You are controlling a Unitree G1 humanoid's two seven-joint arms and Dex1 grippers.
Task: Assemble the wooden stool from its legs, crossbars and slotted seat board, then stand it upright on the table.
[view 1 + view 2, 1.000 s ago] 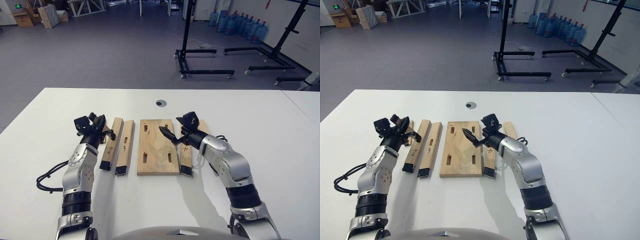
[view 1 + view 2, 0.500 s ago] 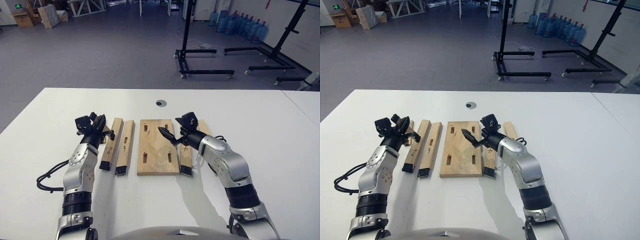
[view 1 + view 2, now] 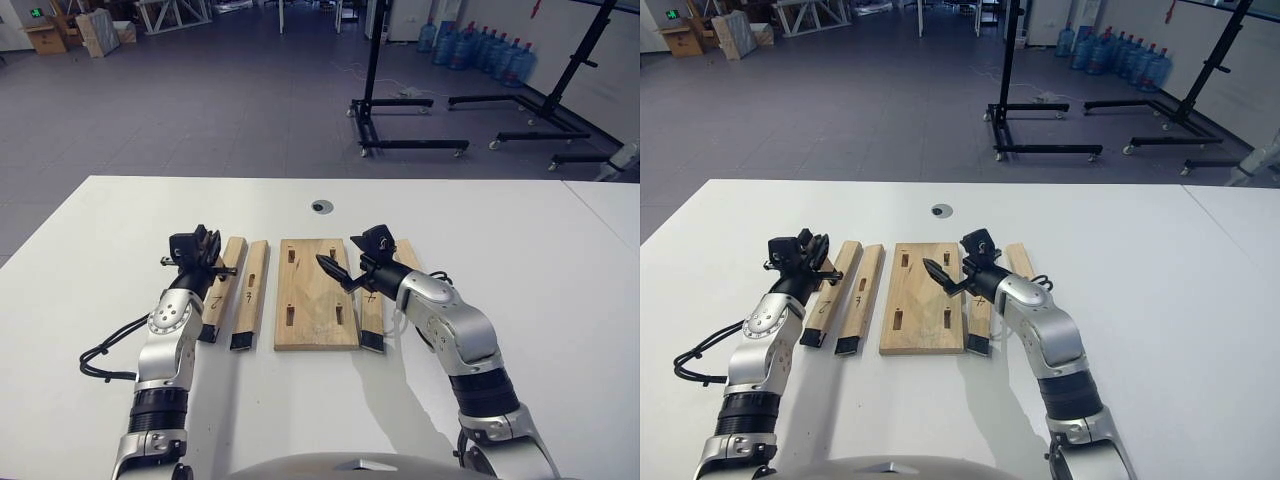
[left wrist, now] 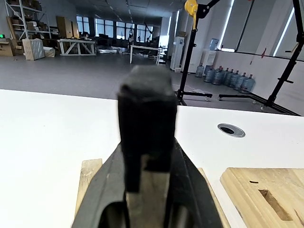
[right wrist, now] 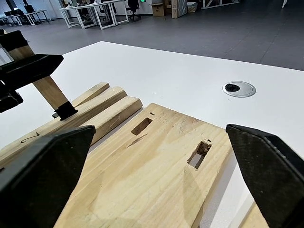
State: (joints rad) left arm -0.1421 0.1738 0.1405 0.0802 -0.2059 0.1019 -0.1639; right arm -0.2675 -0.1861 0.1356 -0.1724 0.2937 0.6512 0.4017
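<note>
Wooden crossbar (image 5: pixel 46 86), stiff and light, sits clamped in your left end effector (image 3: pixel 207 262), centre-left; right end effector (image 3: pixel 338 272) gapes; grip mid-length.

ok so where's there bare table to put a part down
Bare table lies right of the right arm, along the far edge past the cable hole, and on the near strip in front of the seat board. Crowded: the middle row, with legs, board, left gripper and right gripper.

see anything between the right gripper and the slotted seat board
Nothing visible does. The right gripper hangs open over the flat pale wooden slotted seat board, with bare wood under its fingers.
</note>
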